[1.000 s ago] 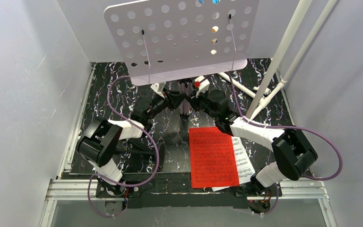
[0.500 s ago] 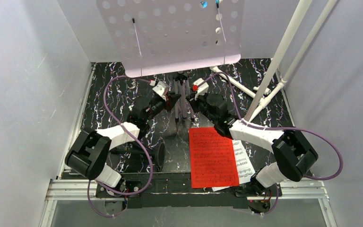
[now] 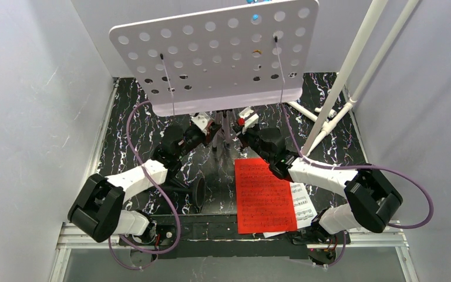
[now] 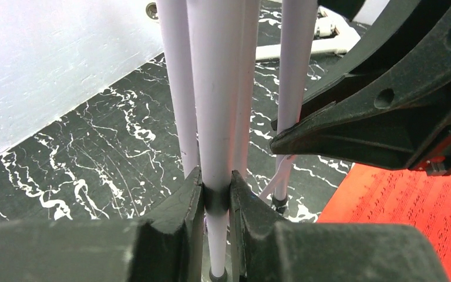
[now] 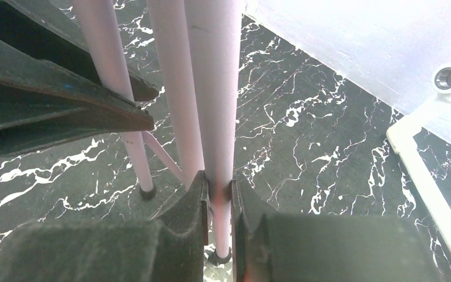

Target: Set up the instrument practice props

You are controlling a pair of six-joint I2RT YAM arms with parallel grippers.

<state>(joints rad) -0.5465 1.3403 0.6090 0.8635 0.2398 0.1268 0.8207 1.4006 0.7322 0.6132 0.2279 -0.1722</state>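
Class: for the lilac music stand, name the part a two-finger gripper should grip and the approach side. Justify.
Grip a tripod leg low down, approaching from the robot's side. The legs are slim, round and nearly upright, so jaws close across one; the perforated desk is too broad.

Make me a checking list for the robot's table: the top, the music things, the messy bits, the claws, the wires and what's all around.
Surface: black, white-veined table top, partly covered.
Job's things: lilac music stand held by its legs, which sit close together; red sheet-music page flat, overlapping a white page; black horn-like instrument apparently lying on its side by the left arm.
Clutter: white pipe frame at the back right.
Grippers: left gripper shut on one stand leg; right gripper shut on another.
Cables: purple cables loop off both arms; no snag seen.
Surroundings: plain pale walls on three sides.
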